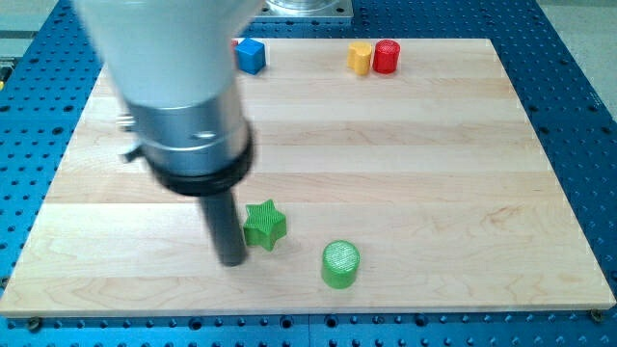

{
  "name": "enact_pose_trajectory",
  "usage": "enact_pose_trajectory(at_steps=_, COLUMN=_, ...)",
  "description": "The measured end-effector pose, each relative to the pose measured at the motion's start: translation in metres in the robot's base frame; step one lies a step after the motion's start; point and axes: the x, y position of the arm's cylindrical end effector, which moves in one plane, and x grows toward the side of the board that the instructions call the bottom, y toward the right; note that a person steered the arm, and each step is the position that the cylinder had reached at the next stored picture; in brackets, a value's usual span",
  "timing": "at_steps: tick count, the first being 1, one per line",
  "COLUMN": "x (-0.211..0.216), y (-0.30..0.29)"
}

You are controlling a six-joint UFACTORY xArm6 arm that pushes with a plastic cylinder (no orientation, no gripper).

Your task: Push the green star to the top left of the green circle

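The green star lies on the wooden board, low and left of centre. The green circle, a short cylinder, stands below and to the right of the star, a small gap apart. My tip is at the end of the dark rod, just left of the star and slightly below it, close to or touching its left side. The arm's big grey and white body hides the board's upper left.
A blue cube sits near the view's top edge, partly beside the arm. A yellow block and a red cylinder stand touching at the top, right of centre. A blue perforated table surrounds the board.
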Motion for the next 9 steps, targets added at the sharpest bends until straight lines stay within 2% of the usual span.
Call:
enact_pose_trajectory(at_steps=1, x=-0.032, y=0.005)
enact_pose_trajectory(at_steps=2, x=-0.060, y=-0.018)
enact_pose_trajectory(at_steps=3, x=-0.084, y=0.004)
enact_pose_trajectory(at_steps=4, x=-0.078, y=0.029)
enact_pose_trajectory(at_steps=6, x=-0.007, y=0.012)
enact_pose_trajectory(at_steps=9, x=-0.007, y=0.013)
